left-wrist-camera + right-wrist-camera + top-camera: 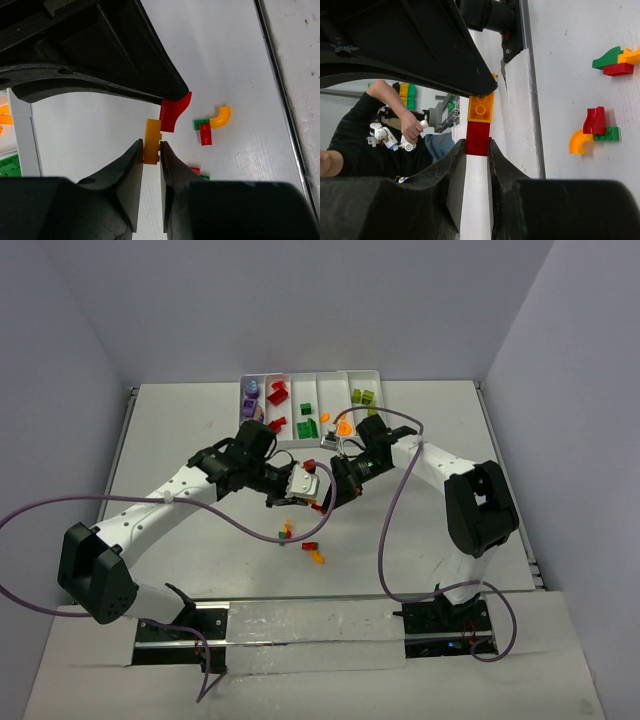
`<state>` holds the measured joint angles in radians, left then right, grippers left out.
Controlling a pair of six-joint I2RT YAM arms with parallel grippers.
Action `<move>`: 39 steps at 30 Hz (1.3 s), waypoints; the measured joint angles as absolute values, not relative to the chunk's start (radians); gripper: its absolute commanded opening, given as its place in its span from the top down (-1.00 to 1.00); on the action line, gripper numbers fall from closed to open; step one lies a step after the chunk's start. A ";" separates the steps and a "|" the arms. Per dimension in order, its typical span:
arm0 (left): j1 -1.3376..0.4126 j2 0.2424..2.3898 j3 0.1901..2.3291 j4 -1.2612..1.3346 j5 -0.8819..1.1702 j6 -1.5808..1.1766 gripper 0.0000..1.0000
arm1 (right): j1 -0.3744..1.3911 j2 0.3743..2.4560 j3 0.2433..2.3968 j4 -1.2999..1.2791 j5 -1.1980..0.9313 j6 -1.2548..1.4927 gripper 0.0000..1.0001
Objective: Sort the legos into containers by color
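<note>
My left gripper (308, 498) and right gripper (326, 498) meet tip to tip above the table's middle. In the left wrist view my left gripper (151, 148) is shut on a yellow-orange lego (151, 137) that is joined to a red lego (172, 113). In the right wrist view my right gripper (477, 146) is shut on that red lego (478, 136), with the orange one (481, 106) stuck to its far end. The white tray (330, 377) at the back holds purple (250, 395), red (277, 393), dark green (305, 410), lime (362, 396) and orange (343, 426) legos.
Loose legos lie below the grippers: an orange curved piece with green and red bricks (212, 124), and a red, green and orange group (197, 171). They show in the top view (300, 543) and the right wrist view (594, 132). The tray wall (22, 135) is at the back.
</note>
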<state>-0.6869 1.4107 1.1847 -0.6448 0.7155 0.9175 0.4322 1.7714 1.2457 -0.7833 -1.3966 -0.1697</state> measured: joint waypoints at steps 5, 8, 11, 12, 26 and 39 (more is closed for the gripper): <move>-0.693 1.413 1.185 -0.613 0.683 0.889 1.00 | 0.434 1.771 1.246 -0.784 -1.397 -0.170 1.00; -0.693 1.418 1.184 -0.582 0.654 0.864 1.00 | 0.435 1.771 1.246 -0.783 -1.396 -0.170 1.00; -0.693 1.426 1.184 -0.554 0.617 0.828 1.00 | 0.435 1.771 1.246 -0.783 -1.390 -0.170 1.00; -0.693 1.428 1.184 -0.551 0.608 0.822 1.00 | 0.436 1.771 1.246 -0.783 -1.387 -0.170 1.00; -0.311 1.396 1.122 -0.559 0.636 0.639 1.00 | 0.441 1.794 1.527 -0.767 -0.942 -0.106 1.00; -0.060 1.322 1.085 -0.317 0.664 0.074 1.00 | 0.504 2.384 2.336 -0.592 -0.500 0.100 1.00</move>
